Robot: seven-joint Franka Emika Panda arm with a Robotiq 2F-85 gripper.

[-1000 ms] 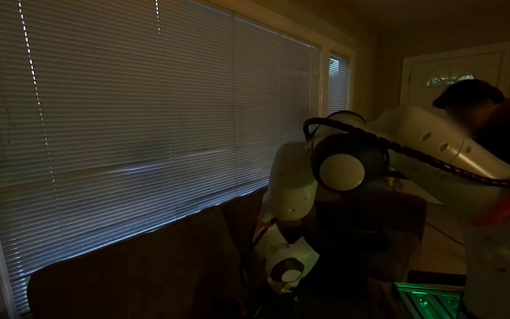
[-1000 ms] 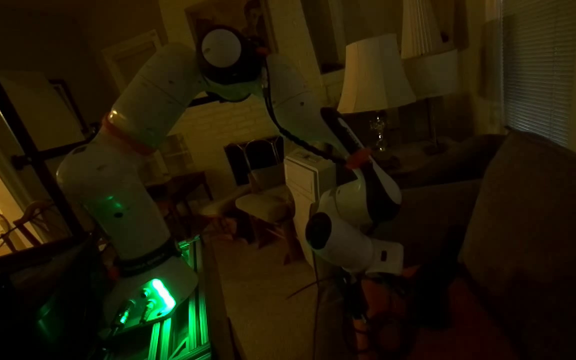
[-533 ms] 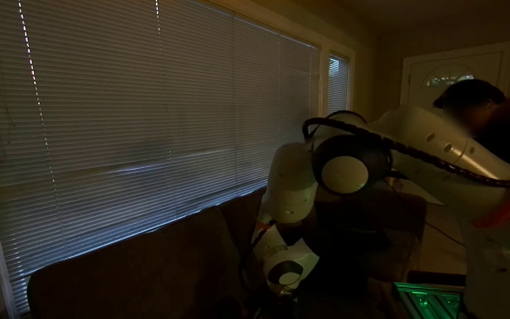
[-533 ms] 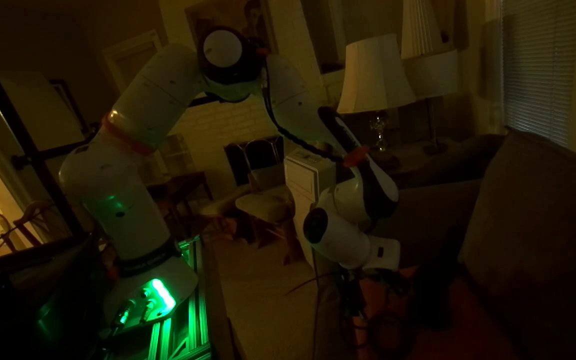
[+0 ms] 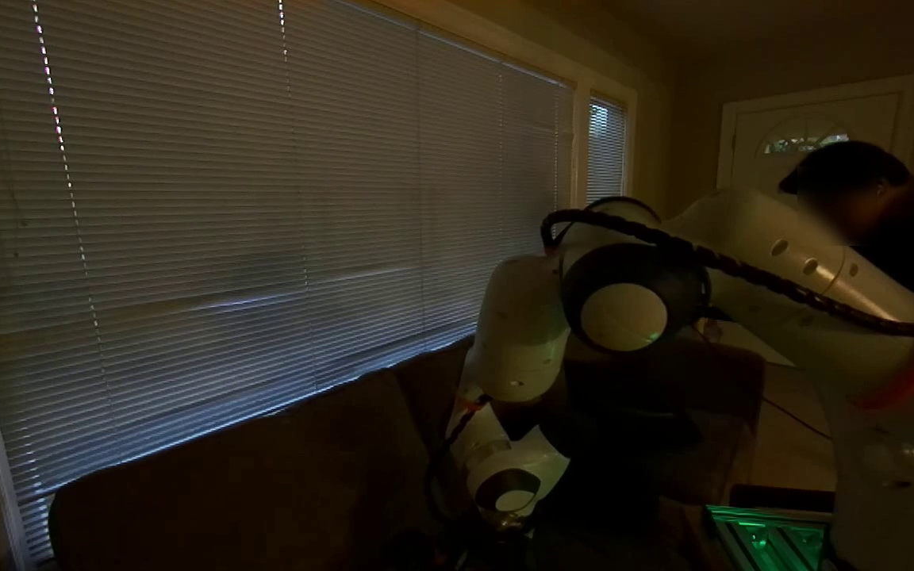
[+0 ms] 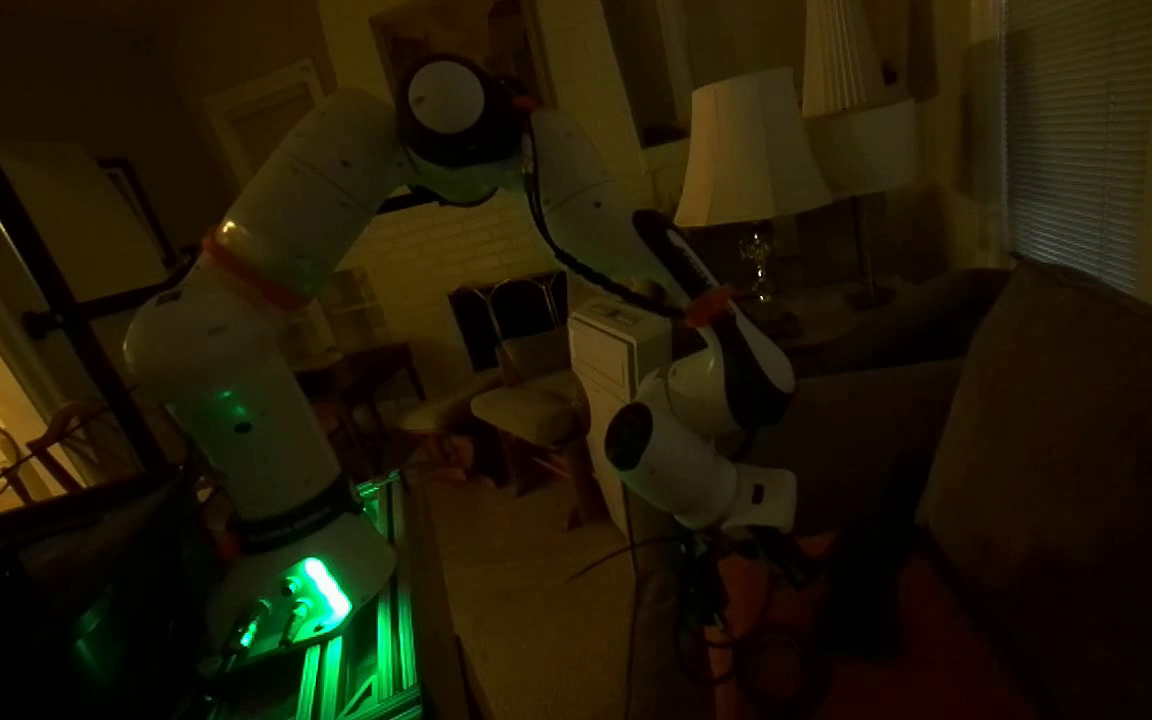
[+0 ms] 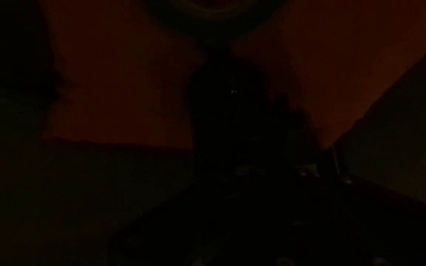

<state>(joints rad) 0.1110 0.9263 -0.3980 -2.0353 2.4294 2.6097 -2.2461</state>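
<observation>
- gripper (image 7: 224,68) had its jaws closed; too dark to tell if it held anything
- round dark-rimmed object (image 7: 213,27) sat at 12 o'clock in the wrist view
- orange surface (image 7: 124,92) lay below

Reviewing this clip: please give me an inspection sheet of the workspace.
Surface: orange covering, on the sofa seat.
Job's things: round-rimmed thing, partly out of frame, just beyond the hand; contact unclear.
Clutter: dark shape over the covering, too dim to identify.
Hand: shut; too dark to tell whether it holds anything.
Cables: black cable along the arm; thin loops near the hand.
Surroundings: window blinds, lamps, a person in a cap.
</observation>
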